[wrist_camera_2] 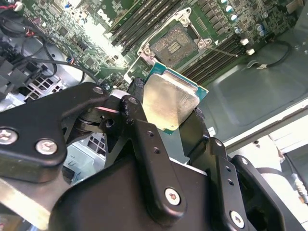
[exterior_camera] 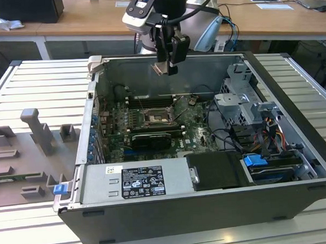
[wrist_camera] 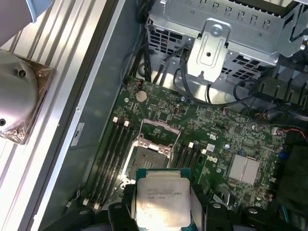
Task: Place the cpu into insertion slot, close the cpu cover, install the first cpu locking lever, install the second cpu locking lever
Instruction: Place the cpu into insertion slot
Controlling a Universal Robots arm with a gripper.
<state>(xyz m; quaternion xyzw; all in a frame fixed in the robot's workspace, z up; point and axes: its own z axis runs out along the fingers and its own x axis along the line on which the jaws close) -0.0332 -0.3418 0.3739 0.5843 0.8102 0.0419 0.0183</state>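
My end effector (wrist_camera_2: 168, 109) is clamped on the cpu (wrist_camera_2: 169, 98), gripping it by its edges. Beyond it, well below, the insertion slot (wrist_camera_2: 175, 44) lies uncovered on the motherboard (wrist_camera: 216, 125). Risk, in my judgement: a tilted or offset cpu at seating would bend the socket contacts.

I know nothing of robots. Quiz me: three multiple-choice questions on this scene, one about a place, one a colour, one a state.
1. Where is the cpu? A. in the gripper, above the open case B. on the floor C. in a person's hand
2. The circuit board is: A. red B. green C. white
3. The insertion slot is: A. empty B. filled C. covered by a fan
Answers: A, the fingers clamp its edges; B, green shows all around the slot; A, its dark centre lies bare.
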